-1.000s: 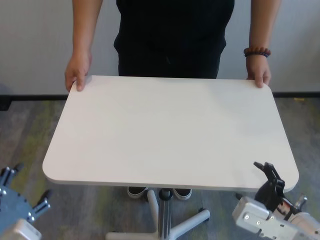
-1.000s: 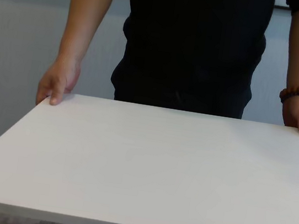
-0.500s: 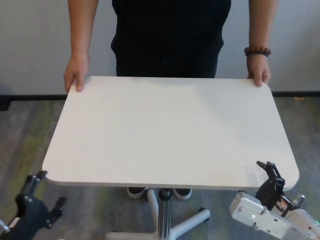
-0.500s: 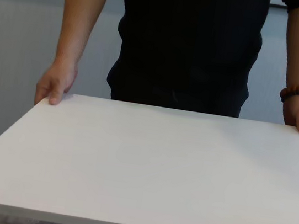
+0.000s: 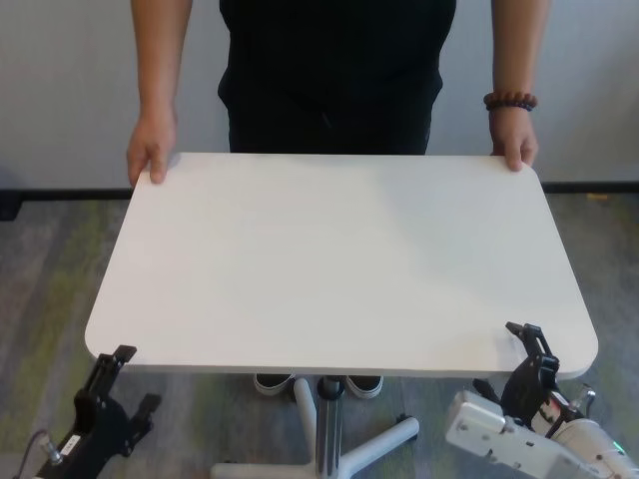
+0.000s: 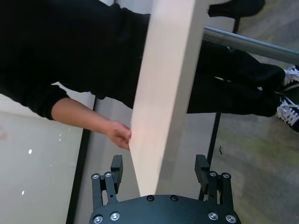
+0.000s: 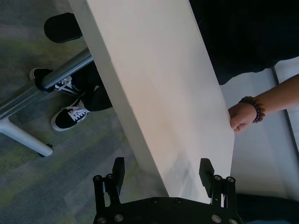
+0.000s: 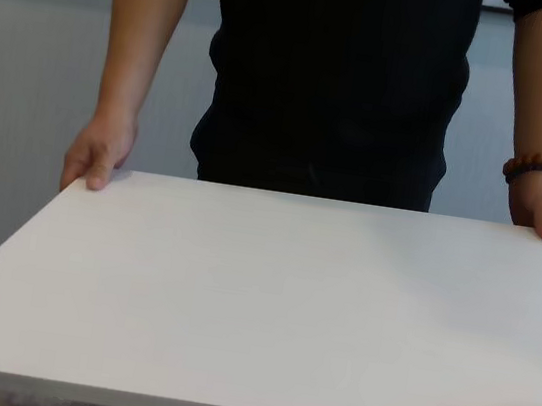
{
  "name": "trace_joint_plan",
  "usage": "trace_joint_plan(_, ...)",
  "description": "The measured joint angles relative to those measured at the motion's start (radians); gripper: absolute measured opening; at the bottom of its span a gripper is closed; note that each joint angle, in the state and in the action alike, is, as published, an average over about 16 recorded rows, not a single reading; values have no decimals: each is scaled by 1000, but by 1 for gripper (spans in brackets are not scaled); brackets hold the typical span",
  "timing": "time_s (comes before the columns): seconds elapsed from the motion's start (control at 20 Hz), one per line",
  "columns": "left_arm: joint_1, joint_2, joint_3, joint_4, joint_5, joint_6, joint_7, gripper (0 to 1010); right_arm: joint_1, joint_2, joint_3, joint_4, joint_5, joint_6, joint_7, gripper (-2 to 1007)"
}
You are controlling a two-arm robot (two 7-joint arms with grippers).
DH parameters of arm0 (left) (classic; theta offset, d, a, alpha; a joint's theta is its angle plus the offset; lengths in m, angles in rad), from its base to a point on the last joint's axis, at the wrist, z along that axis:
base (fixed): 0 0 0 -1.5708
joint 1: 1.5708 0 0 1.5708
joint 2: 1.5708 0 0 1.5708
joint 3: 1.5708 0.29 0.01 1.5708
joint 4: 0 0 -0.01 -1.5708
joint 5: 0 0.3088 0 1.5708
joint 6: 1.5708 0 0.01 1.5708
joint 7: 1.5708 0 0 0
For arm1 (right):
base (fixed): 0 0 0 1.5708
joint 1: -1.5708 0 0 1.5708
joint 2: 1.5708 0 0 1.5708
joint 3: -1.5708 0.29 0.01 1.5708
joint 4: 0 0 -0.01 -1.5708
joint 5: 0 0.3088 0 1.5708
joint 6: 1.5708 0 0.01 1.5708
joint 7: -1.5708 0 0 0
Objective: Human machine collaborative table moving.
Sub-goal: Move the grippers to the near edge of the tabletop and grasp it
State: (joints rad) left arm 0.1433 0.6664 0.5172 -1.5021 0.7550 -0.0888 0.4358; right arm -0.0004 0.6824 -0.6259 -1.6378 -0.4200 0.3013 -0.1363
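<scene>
the table (image 5: 339,259) stands between the human (image 5: 334,70) on the far side and the machine on the near side, his two hands resting on its far corners. this looks like the gripping step. the left gripper (image 6: 160,170) sits at the near left corner with its fingers spread wide, the thin tabletop edge between them but not pinched. the right gripper (image 7: 162,173) is the same at the near right corner, wide open around the edge and holding nothing. next, i'd judge both need to close squarely on the edge before any push or pull. below, the slim metal pole (image 5: 328,419) and its white base legs (image 5: 384,439) sit near his sneakers (image 7: 70,116), which could get in the way once the table rolls.
</scene>
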Motion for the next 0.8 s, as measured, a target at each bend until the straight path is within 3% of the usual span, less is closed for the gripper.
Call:
trace_joint_plan(0.15,-23,-17,-3,34,3,-7,-14,1000,4,-12,-1,17,-15,0,-2,1001)
trace_joint_plan(0.25,-36,-27,-14,56,-21,-21,-31,1000,6,-18,-1,26,-23,-2,-1,1001)
trace_joint_plan(0.55,-65,-57,-69,112,-152,-93,-85,1000,9,-33,10,45,-28,-15,7,1001)
trace_joint_plan(0.8,-84,-85,-106,164,-237,-168,-90,1000,9,-43,24,53,-24,-29,15,1001)
